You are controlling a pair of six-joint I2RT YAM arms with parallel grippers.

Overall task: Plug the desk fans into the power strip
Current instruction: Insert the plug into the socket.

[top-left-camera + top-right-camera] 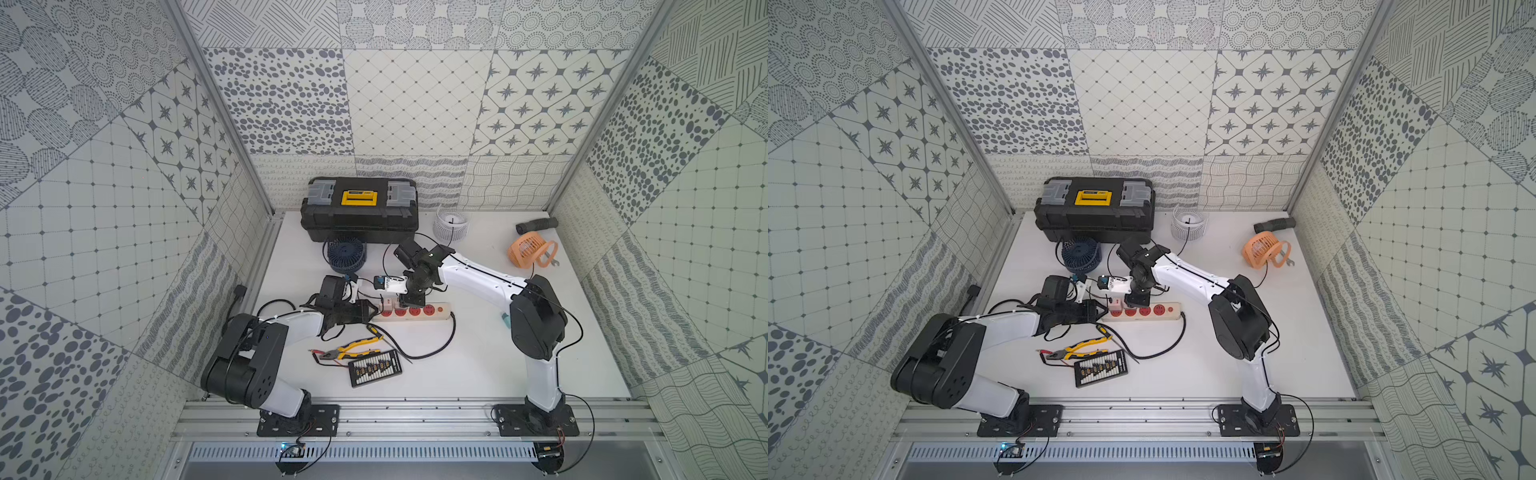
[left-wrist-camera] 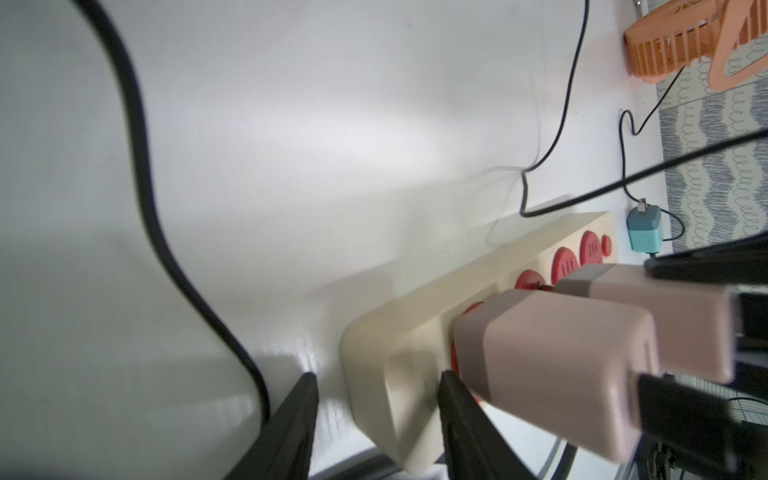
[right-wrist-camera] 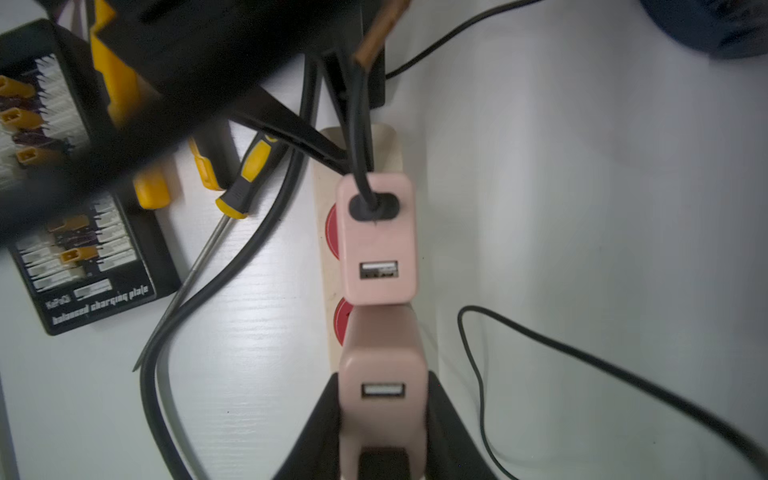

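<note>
from above, each arm's wrist is covering its own fingertips and the sockets beneath, so the wrist cameras are telling most of it. the left pincer [image 2: 376, 382] is standing spread around the end of the power strip [image 2: 415, 320] nearest the left arm, one finger [image 2: 457, 411] overlapping the cream casing and the other showing bare tabletop [image 2: 291, 166] between itself and the strip. the right pincer [image 3: 383, 386] is pinching a pink adapter [image 3: 382, 353] directly over the second red socket; whether its prongs are sitting home is hidden by its own body. just beside it, a cabled pink adapter [image 3: 376, 249] is sitting on the end socket with a black lead running out of its top. the strip is lying across the middle of the tabletop between the two arms, its thick black cord [image 2: 140, 166] looping away. the black board [image 3: 99, 291] beside a yellow-handled screwdriver [image 3: 249, 178] is reading "balanced charging plate"; the brand word above is too blurred to make out, and the yellow label on the toolbox [image 1: 359, 208] is too small to read. a teal adapter [image 2: 644, 232] is lying past the strip's far end, mostly hidden behind the right arm in both top views.
</note>
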